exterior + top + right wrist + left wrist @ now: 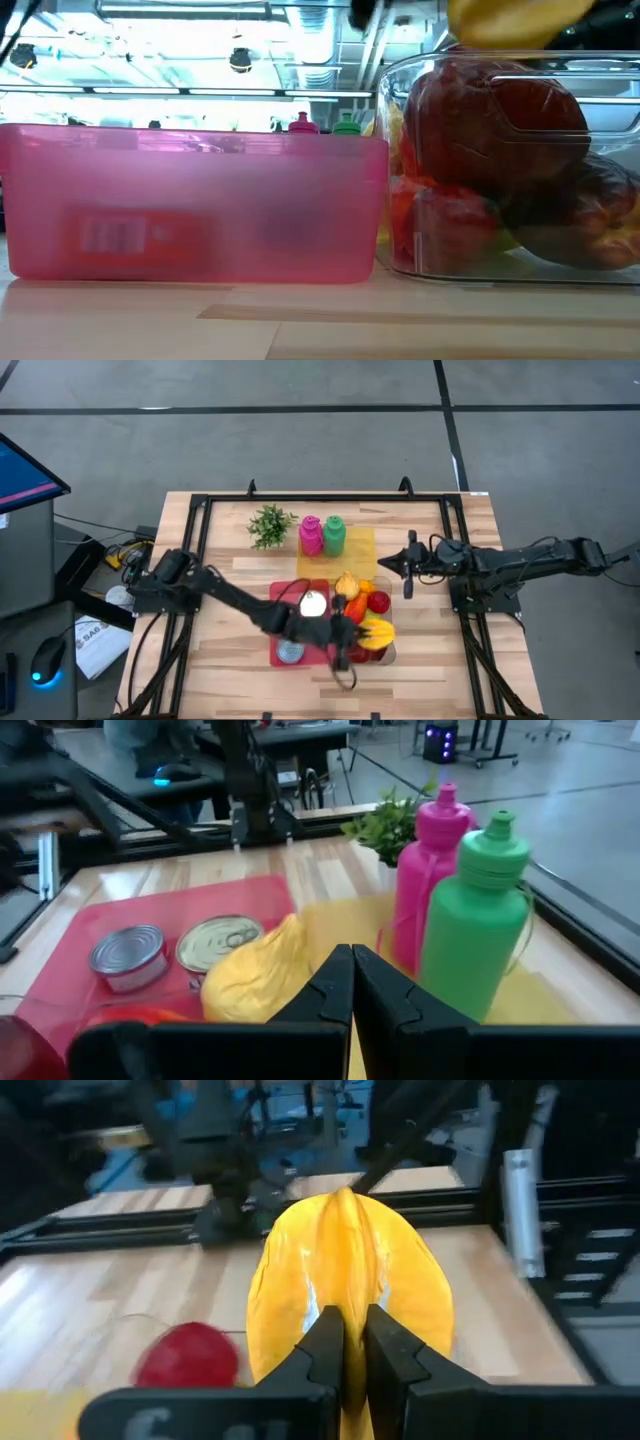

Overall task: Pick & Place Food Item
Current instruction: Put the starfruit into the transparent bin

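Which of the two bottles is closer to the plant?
The pink bottle. It stands right next to the plant, while the green bottle sits on its far side, nearer the right arm.

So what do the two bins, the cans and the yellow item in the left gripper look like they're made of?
Pink bin: translucent frosted plastic; a label shows blurrily through its wall. Clear bin: glossy transparent plastic, with the food plainly visible inside. Cans: metal, with shiny ribbed lids. Yellow item, pinched by the left gripper: probably moulded plastic toy food, smooth and evenly coloured with a raised seam.
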Controlling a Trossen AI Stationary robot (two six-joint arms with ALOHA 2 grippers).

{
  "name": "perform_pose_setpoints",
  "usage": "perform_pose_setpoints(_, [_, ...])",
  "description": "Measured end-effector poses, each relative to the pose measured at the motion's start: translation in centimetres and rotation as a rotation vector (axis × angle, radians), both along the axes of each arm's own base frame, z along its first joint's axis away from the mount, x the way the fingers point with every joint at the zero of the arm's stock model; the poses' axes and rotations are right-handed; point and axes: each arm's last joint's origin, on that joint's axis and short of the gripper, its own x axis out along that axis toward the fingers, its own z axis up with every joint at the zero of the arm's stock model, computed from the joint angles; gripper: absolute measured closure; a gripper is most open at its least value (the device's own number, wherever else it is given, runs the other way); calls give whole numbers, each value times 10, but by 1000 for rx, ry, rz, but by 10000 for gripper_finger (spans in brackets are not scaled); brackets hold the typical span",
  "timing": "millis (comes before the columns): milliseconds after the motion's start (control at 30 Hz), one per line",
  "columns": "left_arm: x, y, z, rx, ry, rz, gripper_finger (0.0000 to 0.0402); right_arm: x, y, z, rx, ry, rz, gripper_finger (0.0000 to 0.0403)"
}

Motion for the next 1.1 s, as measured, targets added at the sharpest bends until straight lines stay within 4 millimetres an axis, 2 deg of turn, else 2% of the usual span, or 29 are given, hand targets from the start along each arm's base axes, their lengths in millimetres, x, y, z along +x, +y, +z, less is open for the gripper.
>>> perform_pose_setpoints(167, [14, 27, -11, -20, 36, -15, 394, -2, -2, 2, 0, -9, -10, 403])
perform_pose_setpoints(300, [20, 38, -22, -55, 82, -70, 394, -2, -2, 1, 0, -1, -10, 403])
perform_pose_setpoints(633, [32, 50, -57, -69, 158, -53, 394, -3, -2, -1, 2, 19, -11, 403])
perform_pose_setpoints(933, [32, 51, -56, -83, 155, -42, 386, -3, -2, -1, 2, 18, -11, 403])
perform_pose_setpoints(1100, [31, 52, -59, -93, 185, -36, 339, -3, -2, -1, 3, 18, -11, 403])
